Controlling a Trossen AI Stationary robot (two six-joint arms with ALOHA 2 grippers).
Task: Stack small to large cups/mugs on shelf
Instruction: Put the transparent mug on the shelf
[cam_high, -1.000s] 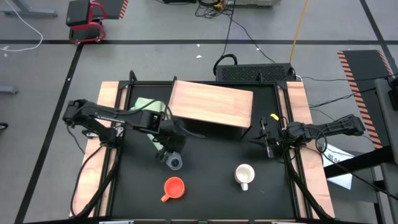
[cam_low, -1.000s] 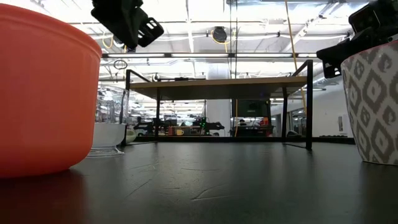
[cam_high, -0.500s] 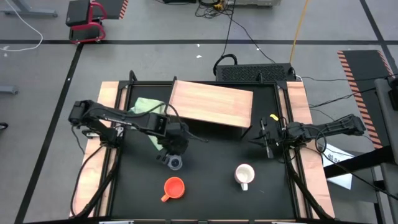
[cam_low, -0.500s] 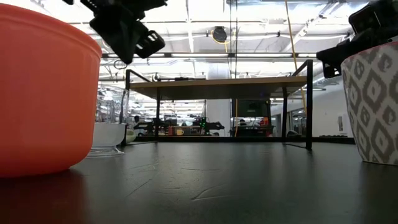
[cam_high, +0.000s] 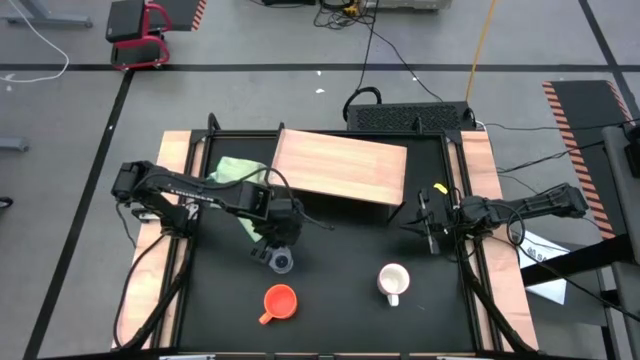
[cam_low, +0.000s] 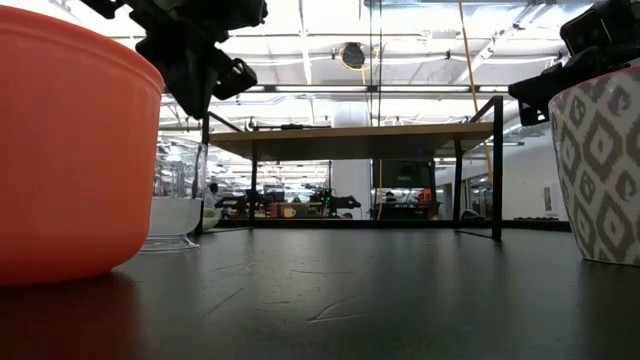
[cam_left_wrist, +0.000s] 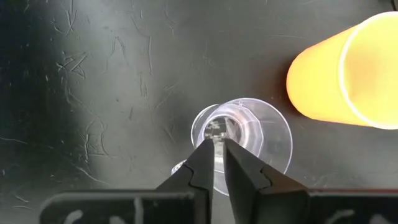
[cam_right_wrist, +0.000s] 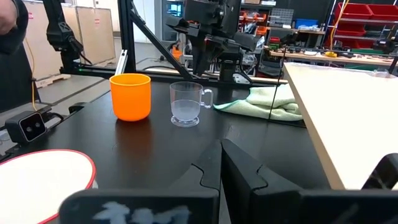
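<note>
Dark left gripper (cam_left_wrist: 219, 163): fingers nearly together with a thin slit between them, tips hanging just above the rim of the clear glass cup (cam_left_wrist: 242, 135); whether they touch the glass cannot be told.
Left gripper from above: it (cam_high: 276, 243) covers part of the cup (cam_high: 282, 263), so the rim is cut off there.
Right gripper (cam_right_wrist: 221, 163): fingers pressed together, holding nothing, parked at the worktop's right edge (cam_high: 428, 224).
Change: the left gripper was already roughly over the cup a second ago; it has come down a little toward it. The right arm has stayed put.
Clear glass cup: small, faceted, transparent, with a handle; standing on the black worktop (cam_high: 330, 285) left of centre, off the shelf.
Orange mug (cam_high: 280, 301): smooth, opaque, near the front edge; only its wall shows in the low view.
White mug (cam_high: 393, 281): patterned side, near the front edge, right of centre.
Shelf (cam_high: 340, 167): light-brown wood board on dark legs, along the back edge; nothing stands on it.
Green cloth (cam_high: 234, 169): soft, crumpled, partly hidden at the back left corner.
</note>
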